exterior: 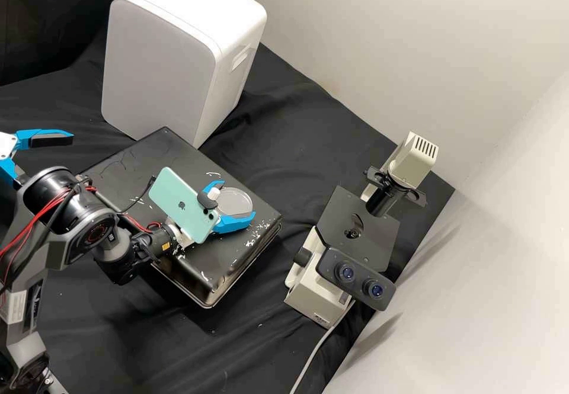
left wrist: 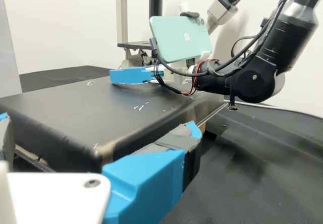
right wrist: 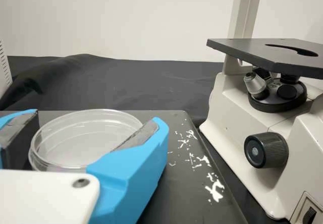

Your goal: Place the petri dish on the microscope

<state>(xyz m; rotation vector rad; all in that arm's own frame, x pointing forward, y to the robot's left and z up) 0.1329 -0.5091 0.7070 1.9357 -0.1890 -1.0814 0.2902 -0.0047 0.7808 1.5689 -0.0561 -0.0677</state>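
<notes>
A clear round petri dish rests on a black raised platform in the middle of the bench. My right gripper is at the dish, one blue finger against each side of its wall, shut on it. The right gripper is also seen low over the platform. The microscope stands to the right, its black stage bare. My left gripper is open at the far left, level with the platform's edge.
A mint-green phone is clamped to the right arm's wrist. A tall white appliance stands behind the platform. White walls close off the bench on the right. A grey cable runs from the microscope toward the front.
</notes>
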